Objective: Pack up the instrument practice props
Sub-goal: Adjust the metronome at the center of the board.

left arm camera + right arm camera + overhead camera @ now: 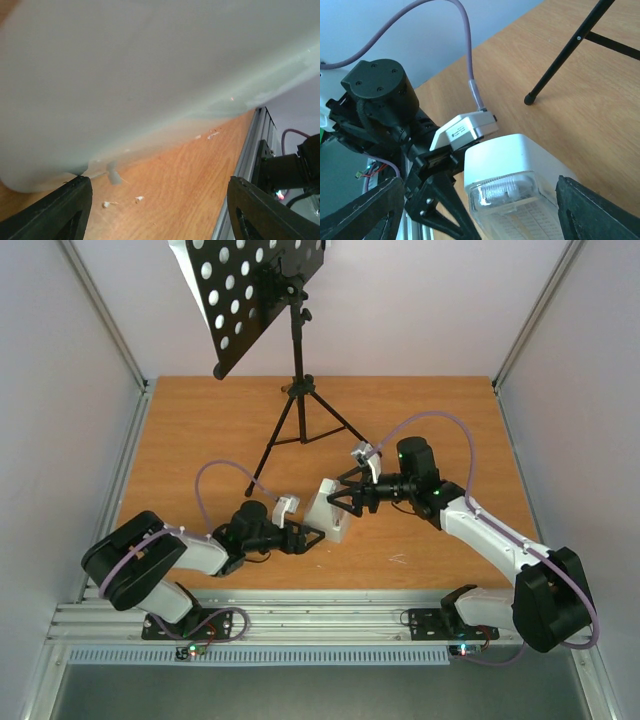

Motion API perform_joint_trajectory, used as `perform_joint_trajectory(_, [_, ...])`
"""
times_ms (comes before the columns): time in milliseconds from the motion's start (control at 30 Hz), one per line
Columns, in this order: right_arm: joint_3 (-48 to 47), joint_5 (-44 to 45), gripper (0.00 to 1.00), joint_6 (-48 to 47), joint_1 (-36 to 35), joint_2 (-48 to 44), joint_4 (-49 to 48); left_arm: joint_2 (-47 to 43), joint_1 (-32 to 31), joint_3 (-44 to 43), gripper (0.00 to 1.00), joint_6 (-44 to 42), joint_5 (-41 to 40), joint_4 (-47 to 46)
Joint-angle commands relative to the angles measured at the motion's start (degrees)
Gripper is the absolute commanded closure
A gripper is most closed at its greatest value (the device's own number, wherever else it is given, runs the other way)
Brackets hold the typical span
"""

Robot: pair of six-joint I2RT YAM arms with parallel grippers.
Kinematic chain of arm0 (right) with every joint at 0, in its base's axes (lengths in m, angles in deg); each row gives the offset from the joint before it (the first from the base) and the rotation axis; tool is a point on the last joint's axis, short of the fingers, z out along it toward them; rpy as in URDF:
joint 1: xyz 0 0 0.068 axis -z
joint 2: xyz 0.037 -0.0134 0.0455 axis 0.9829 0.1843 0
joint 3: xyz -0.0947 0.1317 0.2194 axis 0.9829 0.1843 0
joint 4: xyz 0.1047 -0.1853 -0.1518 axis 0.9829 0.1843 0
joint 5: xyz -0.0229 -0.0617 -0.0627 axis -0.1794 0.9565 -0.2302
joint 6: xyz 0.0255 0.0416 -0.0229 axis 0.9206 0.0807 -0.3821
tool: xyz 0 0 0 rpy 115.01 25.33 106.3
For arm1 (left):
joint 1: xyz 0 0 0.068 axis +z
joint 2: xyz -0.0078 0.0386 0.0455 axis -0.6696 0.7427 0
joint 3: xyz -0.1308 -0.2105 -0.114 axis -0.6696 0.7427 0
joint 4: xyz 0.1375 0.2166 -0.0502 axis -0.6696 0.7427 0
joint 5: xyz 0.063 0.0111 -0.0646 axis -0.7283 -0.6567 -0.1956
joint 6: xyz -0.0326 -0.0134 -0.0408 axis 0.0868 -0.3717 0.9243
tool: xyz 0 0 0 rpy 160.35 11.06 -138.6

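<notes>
The small white metronome stands on the wooden table between my two grippers. My right gripper is open, and its fingers straddle the metronome without pressing on it. My left gripper is also open, just left of the metronome's near side, and the metronome's white wall fills most of the left wrist view above the fingers. The black tripod music stand stands at the back. A white sheet shows along the left edge of its holed desk.
The stand's three legs spread over the back middle of the table, and one foot lies close behind the metronome. Grey walls close in left, right and back. A metal rail runs along the near edge.
</notes>
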Motion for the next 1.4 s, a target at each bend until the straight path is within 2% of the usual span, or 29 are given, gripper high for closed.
perform_joint_trajectory(0, [1.1,-1.4,0.17,0.7,-0.3,-1.7,1.3,-0.2,2.6,-0.2,0.25,-0.5,-0.8,-6.0])
perform_joint_trajectory(500, [6.1,9.8,0.19,3.0,-5.5,-6.7,5.0,-5.3,5.5,-1.0,0.25,-1.8,1.4,-1.6])
perform_joint_trajectory(633, [7.0,16.9,0.15,4.3,-8.4,-8.3,5.7,-7.3,6.0,-0.8,0.25,-2.7,0.5,1.0])
perform_joint_trajectory(800, [7.5,28.7,0.1,3.8,-11.7,-10.6,6.7,-13.1,6.3,-0.2,0.24,-4.7,-2.3,7.9])
perform_joint_trajectory(1033, [6.7,44.6,0.09,3.8,-18.0,-11.8,5.8,-25.3,6.4,-1.1,0.21,-8.9,-6.2,22.7])
perform_joint_trajectory(1233, [7.1,53.5,0.09,5.1,-24.0,-11.7,3.2,-30.6,6.4,-3.7,0.21,-10.8,-5.8,30.1])
perform_joint_trajectory(1367, [7.0,55.1,0.15,5.5,-24.8,-11.5,2.9,-31.7,6.3,-6.6,0.21,-11.0,-4.0,33.1])
